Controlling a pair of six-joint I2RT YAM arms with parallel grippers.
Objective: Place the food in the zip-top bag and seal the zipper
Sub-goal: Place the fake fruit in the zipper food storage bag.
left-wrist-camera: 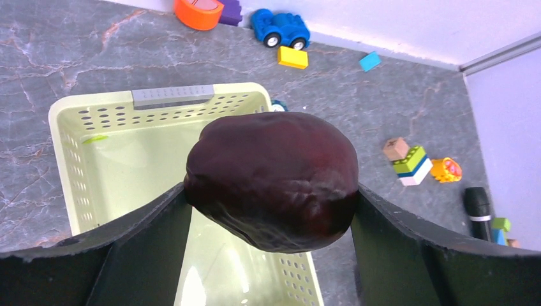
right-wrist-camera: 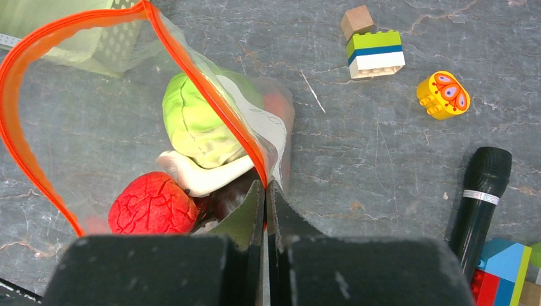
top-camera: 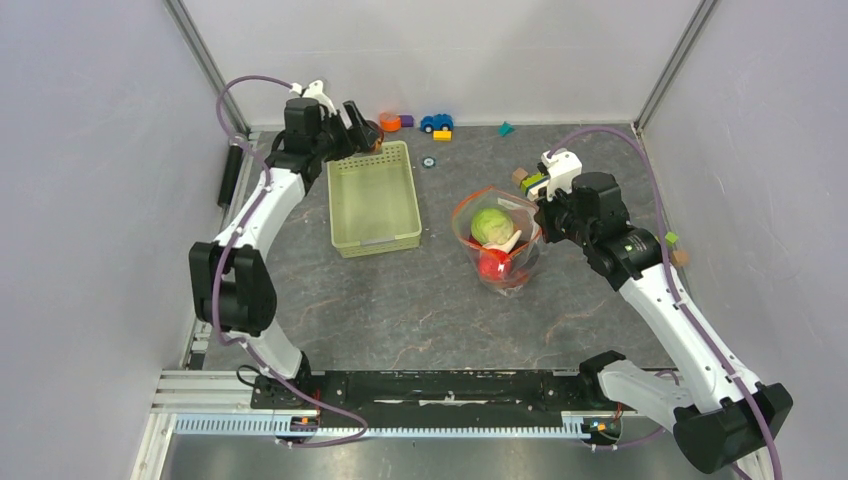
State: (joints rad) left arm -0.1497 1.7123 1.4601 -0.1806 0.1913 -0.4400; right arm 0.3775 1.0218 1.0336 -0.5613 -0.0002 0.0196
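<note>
Holding a dark purple piece (left-wrist-camera: 271,182) in the left jaws over the green basket (left-wrist-camera: 70,159). Pinching the zipper (right-wrist-camera: 214,95) of the zip-top bag (right-wrist-camera: 277,118) in the closed right jaws.

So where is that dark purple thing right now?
The dark purple piece sits in the left gripper, above the pale green basket, in the left wrist view.

Finding: robot test cell in a laboratory, not a home. Plain pale panels (top-camera: 90,200) close in the table (top-camera: 420,310) on three sides, with metal posts (top-camera: 205,60) at its far corners. Two arms (top-camera: 262,205) are bolted to an aluminium rail (top-camera: 400,425) along the near edge, trailing purple cables (top-camera: 255,79). Toys (top-camera: 436,122) lie along the far edge.
</note>
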